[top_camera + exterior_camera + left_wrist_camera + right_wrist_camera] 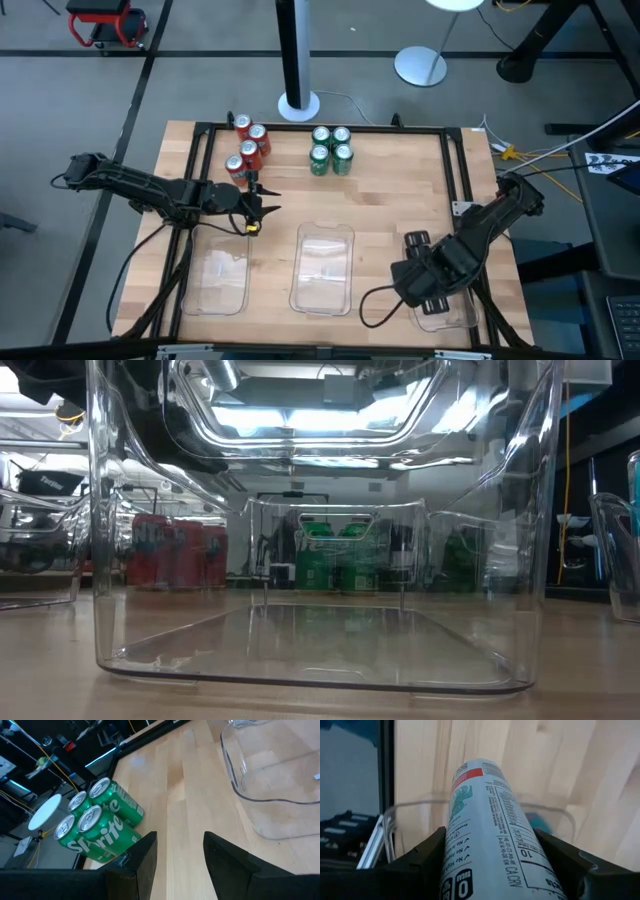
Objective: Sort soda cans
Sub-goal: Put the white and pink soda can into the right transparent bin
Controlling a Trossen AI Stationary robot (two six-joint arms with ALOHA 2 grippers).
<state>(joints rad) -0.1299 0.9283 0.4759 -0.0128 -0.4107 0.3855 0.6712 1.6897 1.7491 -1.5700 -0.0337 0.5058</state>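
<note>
Four red cans [248, 145] stand in a cluster at the far left of the table, and four green cans [331, 148] stand grouped to their right. Both groups also show through the middle tray in the low view: red cans [175, 550], green cans [335, 555]. My left gripper [257, 210] is open just near of the red cans, touching nothing. In its wrist view the left gripper [180, 865] faces bare wood beside the green cans [97, 827]. My right gripper [438, 290] is over the right tray [455, 318], shut on a silver can [490, 830]. My right gripper holds the silver can by its printed side wall [470, 870], pinched between the two fingers [420, 865]. The can lies along the fingers and sticks out past them toward the tray's rim [410, 805]. It is held up clear of the tray and the table.
Three clear trays line the near edge: left [215, 285], middle [325, 268] and right. Part of my right gripper is over the right tray's far end, and something blue-green [537, 822] shows inside that tray. Bare wood lies between the cans and the trays. A black frame [330, 127] borders the table.
</note>
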